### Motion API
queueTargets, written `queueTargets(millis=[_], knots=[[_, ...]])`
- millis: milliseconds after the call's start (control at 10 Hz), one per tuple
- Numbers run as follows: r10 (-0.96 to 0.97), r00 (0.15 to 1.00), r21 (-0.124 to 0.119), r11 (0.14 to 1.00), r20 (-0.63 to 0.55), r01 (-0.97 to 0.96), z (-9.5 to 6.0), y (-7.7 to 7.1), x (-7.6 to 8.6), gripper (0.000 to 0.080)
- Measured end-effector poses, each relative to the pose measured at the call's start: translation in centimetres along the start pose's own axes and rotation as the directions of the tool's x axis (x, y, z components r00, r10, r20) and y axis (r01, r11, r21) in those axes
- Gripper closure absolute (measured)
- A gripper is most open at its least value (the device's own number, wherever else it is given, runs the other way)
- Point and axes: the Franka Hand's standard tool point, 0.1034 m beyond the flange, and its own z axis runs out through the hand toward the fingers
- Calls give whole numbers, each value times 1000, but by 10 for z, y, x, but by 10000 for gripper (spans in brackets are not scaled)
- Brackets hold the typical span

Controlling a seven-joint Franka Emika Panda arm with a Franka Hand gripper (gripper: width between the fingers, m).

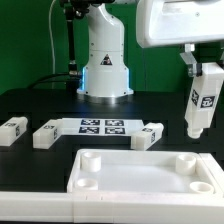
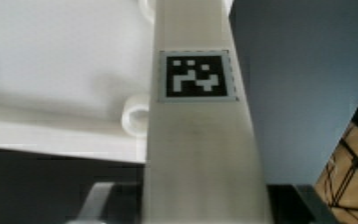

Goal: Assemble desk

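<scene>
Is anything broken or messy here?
Nothing stands out. The tabletop lies flat with its sockets facing up. Three loose legs lie near the marker board. The end effector holds the fourth leg roughly upright in the air.

White leg bears a black-and-white tag; tabletop white, table seemingly black.

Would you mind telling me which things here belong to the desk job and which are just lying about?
Job: tabletop; leg held in the gripper; three loose legs.
Just there: marker board; black table.
</scene>
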Motion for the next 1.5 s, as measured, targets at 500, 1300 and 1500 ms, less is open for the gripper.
queueTargets(millis=[500, 1300, 1500], knots=[[-113, 975, -43, 993, -189, 107, 15, 18, 32, 506], [-167, 961, -54, 986, -222, 159, 25, 25, 76, 506], [-167, 961, -53, 986, -222, 159, 28, 24, 77, 506]])
